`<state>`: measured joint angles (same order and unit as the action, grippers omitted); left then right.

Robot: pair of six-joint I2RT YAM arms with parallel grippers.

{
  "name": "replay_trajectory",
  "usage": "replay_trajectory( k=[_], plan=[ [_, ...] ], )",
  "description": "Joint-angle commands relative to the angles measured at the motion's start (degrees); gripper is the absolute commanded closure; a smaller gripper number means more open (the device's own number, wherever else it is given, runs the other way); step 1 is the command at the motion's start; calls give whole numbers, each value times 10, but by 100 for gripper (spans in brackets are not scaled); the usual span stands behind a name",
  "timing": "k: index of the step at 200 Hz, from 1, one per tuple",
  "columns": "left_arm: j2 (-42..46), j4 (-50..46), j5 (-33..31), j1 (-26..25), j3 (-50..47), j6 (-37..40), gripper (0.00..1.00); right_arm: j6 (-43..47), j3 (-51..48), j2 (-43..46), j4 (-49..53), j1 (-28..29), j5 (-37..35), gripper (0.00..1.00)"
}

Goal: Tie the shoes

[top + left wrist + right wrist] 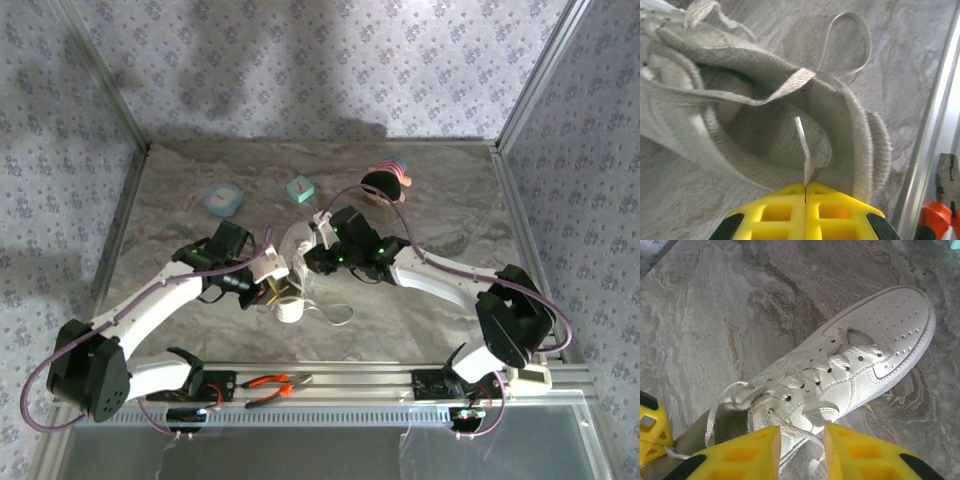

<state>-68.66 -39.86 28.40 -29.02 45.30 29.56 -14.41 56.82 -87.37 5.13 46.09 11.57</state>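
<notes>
The sneaker [855, 370] is being flanked closely by the left gripper [805, 186] and the right gripper [801, 440]. Its opening is being crossed by a lace [802, 145] pinched in the left jaws. Around its heel, passage is being narrowed by a lace loop [869, 42] and pliers [275, 384]. Beyond its toe, table space [715, 315] is being taken up by a teal box.

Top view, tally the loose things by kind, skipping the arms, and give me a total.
White sneaker: 1
Orange-handled pliers: 1
Light blue round item: 1
Teal box: 1
Dark round object with pink and blue rim: 1
Total: 5
</notes>
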Motion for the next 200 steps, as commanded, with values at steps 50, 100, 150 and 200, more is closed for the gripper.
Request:
replay_trajectory(
  k=[50, 100, 150, 200],
  plan=[
    [-45, -3, -52, -3, 39, -25, 100, -52, 7, -25, -31, -9, 51, 74],
    [-60, 24, -52, -3, 57, -49, 100, -109, -6, -32, -71, -24, 85, 75],
    [-65, 33, -43, -3, 65, -58, 100, -121, 3, -57, -69, -17, 99, 76],
    [-79, 48, -27, -3, 73, -57, 100, -135, 13, -73, -68, -14, 107, 77]
  ],
)
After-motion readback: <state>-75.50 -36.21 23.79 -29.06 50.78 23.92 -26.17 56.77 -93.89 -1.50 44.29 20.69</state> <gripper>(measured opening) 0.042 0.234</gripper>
